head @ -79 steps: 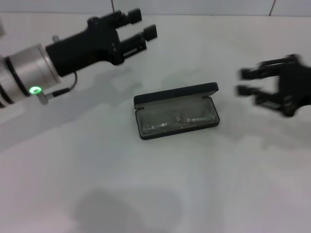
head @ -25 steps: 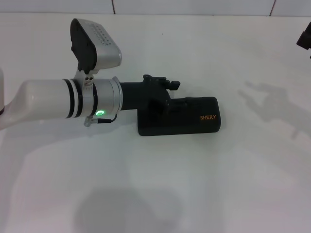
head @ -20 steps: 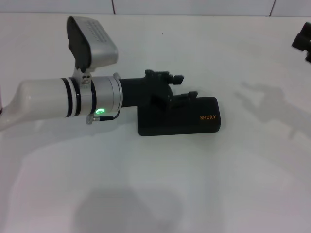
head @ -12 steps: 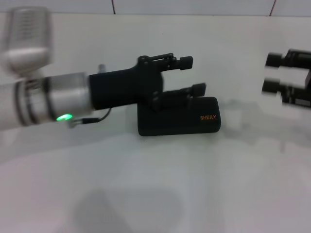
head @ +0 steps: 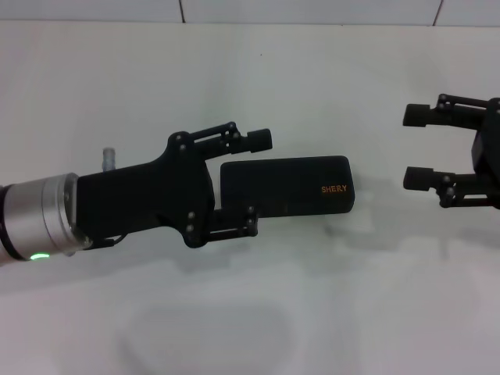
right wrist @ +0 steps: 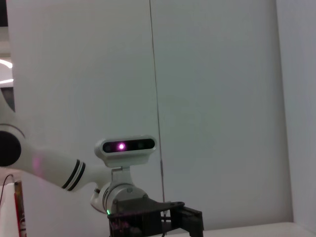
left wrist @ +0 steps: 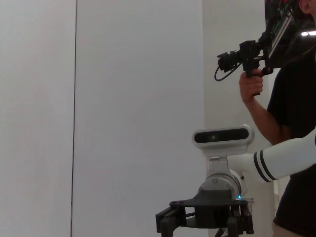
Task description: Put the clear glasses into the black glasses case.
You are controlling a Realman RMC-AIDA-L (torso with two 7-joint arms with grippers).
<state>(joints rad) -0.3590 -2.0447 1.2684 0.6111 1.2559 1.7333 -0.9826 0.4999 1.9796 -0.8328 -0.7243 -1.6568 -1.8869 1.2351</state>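
Observation:
The black glasses case (head: 285, 187) lies shut on the white table (head: 250, 312), its orange lettering (head: 333, 188) facing up. The clear glasses are hidden from every view. My left gripper (head: 256, 182) hovers open at the case's left end. One fingertip (head: 262, 138) is beyond the case's far edge and the other (head: 250, 226) is past its near edge, and neither grips anything. My right gripper (head: 414, 147) hangs open and empty to the right of the case, apart from it.
The left wrist view looks across at the right arm (left wrist: 276, 160) in front of a white wall, with a person (left wrist: 291, 123) holding a camera rig beside it. The right wrist view shows the left arm (right wrist: 54, 165) against a white wall.
The case stood open with the glasses inside; its lid is now shut. My left gripper came off the lid, drew back left and spread open. My right gripper came in from the right.

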